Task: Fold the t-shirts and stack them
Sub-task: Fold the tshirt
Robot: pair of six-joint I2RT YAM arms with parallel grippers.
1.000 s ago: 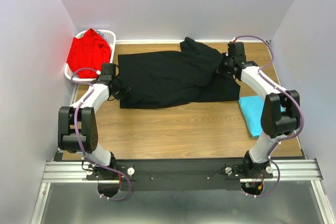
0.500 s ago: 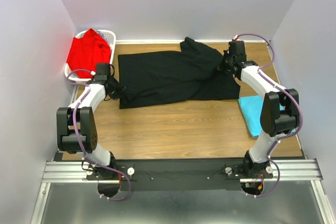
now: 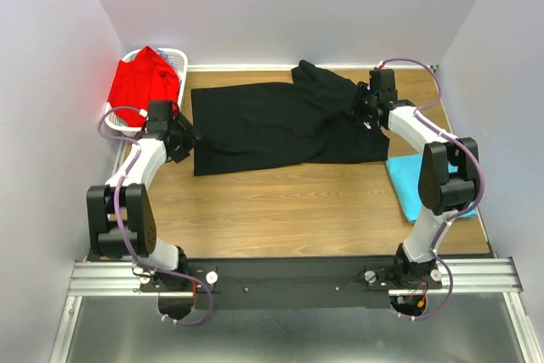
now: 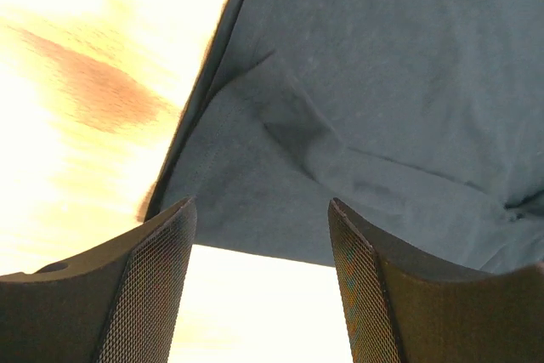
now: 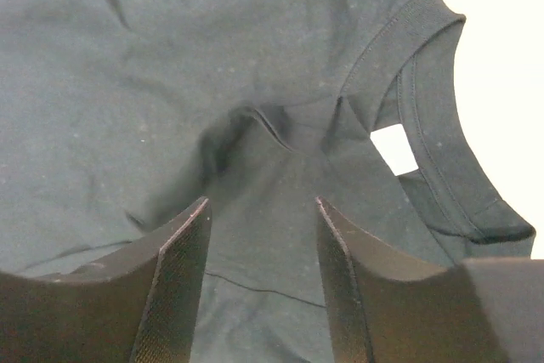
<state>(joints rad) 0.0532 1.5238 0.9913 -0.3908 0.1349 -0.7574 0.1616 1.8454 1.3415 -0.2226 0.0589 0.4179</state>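
**Top view.** The black t-shirt (image 3: 272, 125) lay spread across the far half of the wooden table (image 3: 280, 210), long side running left to right. Its far right part was bunched into a raised fold. Its near edge crossed the table almost straight, leaving a broad band of bare wood between the cloth and the arm bases. The turquoise t-shirt (image 3: 406, 180) lay folded at the table's right edge, just beside the black shirt's near right corner. The red t-shirt (image 3: 144, 82) was heaped in the white basket (image 3: 179, 58) beyond the far left corner. Walls closed the table on 3 sides.

**Left wrist view.** The left gripper (image 4: 259, 206) stood at the shirt's left edge. Its 2 fingers were spread wide with nothing between them, and the hem and bright wood lay ahead.

**Right wrist view.** The right gripper (image 5: 263, 201) hung over the collar (image 5: 433, 150) end. Its fingers were likewise parted and held no cloth. A small ridge of fabric lay ahead of them, and the white neck label (image 5: 393, 149) lay to their right.
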